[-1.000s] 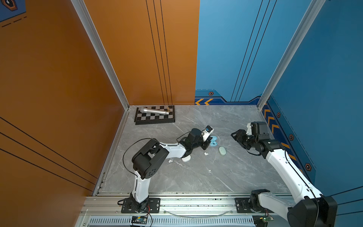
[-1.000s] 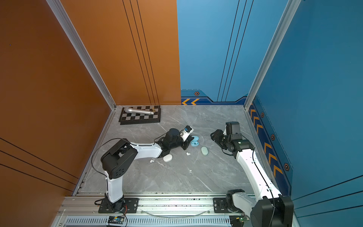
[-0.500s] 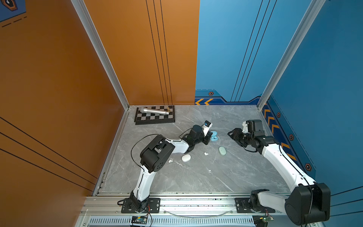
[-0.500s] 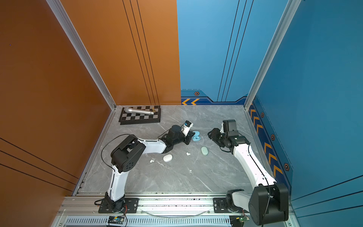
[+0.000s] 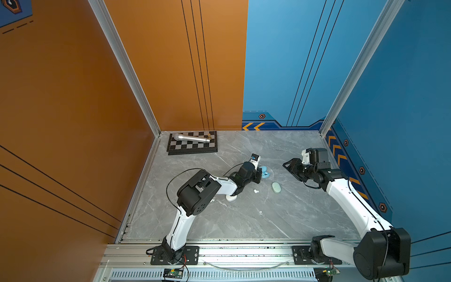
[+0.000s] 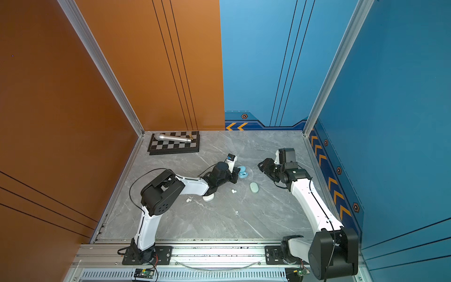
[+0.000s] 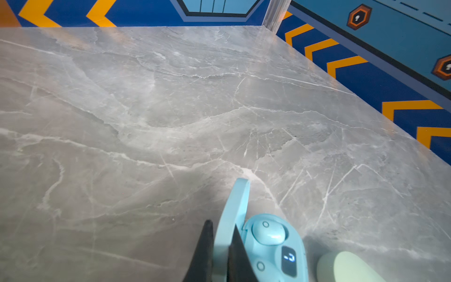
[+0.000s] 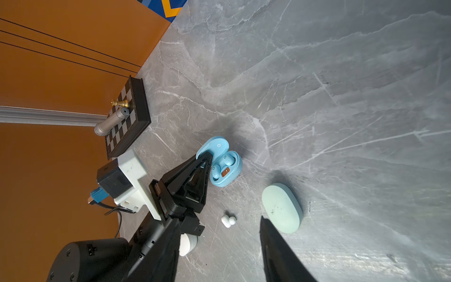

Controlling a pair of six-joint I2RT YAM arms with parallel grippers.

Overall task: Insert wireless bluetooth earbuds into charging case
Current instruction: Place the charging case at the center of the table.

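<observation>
Right gripper [image 5: 291, 171] has eased inward, jaws parted, empty. Blue earbuds [image 8: 228, 160] sit in the open pale blue case [image 8: 220, 182]; left gripper [image 7: 220, 232] pinches its lid [image 7: 231, 207]. White earbuds [image 8: 229, 221] lie loose near the mint case [image 8: 281, 207].

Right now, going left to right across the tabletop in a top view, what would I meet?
chessboard → white case, partly under the left arm → white earbuds → open blue case → mint case → right claw. The left claw and the white speck overlap the blue case's span, so both are left out.
</observation>
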